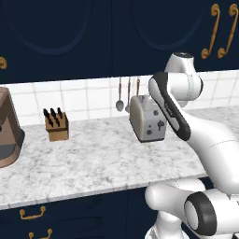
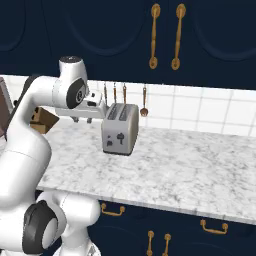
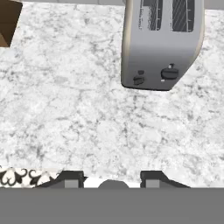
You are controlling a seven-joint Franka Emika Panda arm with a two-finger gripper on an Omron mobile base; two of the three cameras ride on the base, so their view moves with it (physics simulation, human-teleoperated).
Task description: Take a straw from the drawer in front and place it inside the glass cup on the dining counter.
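No lettering to read anywhere, not even on the toaster (image 1: 148, 118), just two dark knobs on its end face. From the left base view, that silver toaster stands on the marble worktop (image 1: 93, 161) against white tiles (image 1: 70, 98), a knife block (image 1: 57, 125) well off to its left, a brown appliance (image 1: 8, 128) further left at the edge, utensils (image 1: 127, 94) hanging just behind it. Navy cabinets with brass handles above and below.

The right base view adds a copper spoon (image 2: 144, 102) hanging right of the toaster and the arm's wrist beside it.

Hand view: the gripper (image 3: 112, 180) looks down on bare marble in front of the toaster, finger tips (image 3: 72, 179) apart, nothing between them, roughly half spread. Patterned floor tile (image 3: 19, 176) peeks past the counter edge. Straw, drawer, glass cup: I can't place any of them from here.
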